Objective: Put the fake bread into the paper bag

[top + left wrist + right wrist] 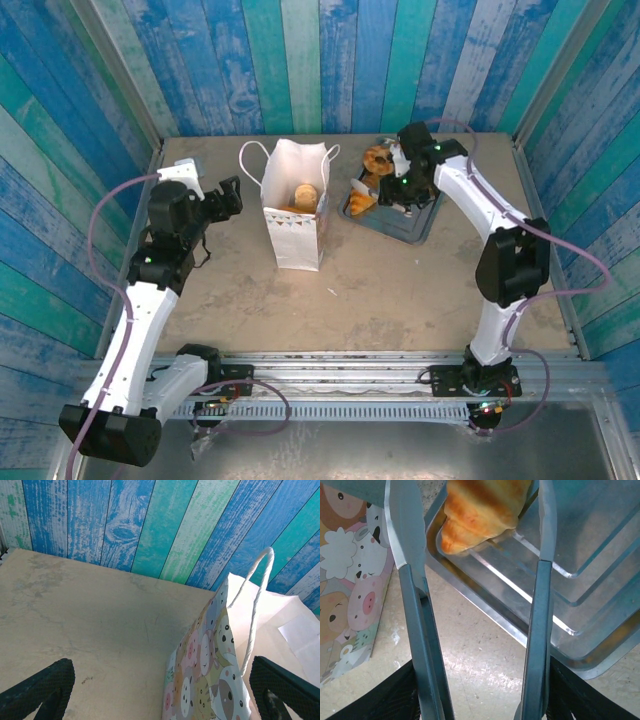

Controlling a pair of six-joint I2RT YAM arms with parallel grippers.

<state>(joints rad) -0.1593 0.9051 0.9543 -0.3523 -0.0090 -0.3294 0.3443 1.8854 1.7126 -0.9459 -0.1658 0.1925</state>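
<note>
Right wrist view: the right gripper point(480, 702) has its black fingers point(385, 700) pressed against the outside of a pair of metal tongs point(412, 605), holding them as a tool. The two blades stand apart. Between their tips lies a glossy croissant point(480, 510), with a gap showing on each side, so the blades flank it and are not pinching it yet. It sits dead ahead of the fingers, at the near-left corner of the grey metal tray point(590, 605). Its long axis lies slantwise across the gap, one tapered end pointing down toward the left blade.

To me, this looks like the moment just before the squeeze. The blades need to close on the croissant's thick middle, because a grip on that sloping, shiny end could slip.

The paper bag point(350, 580) is just beside the tray, on the left of this arm, its cartoon-animal side facing the tongs. From above, it stands upright and open with a round bun point(305, 193) already inside. More pastries point(378, 158) wait at the far end of the tray. The right arm is plainly the nearer one to the bread.

The left gripper point(228, 198) hangs at the bag's other side with its fingers point(42, 687) spread wide and gripping nothing. A cord handle point(255, 615) rises near its right finger.
</note>
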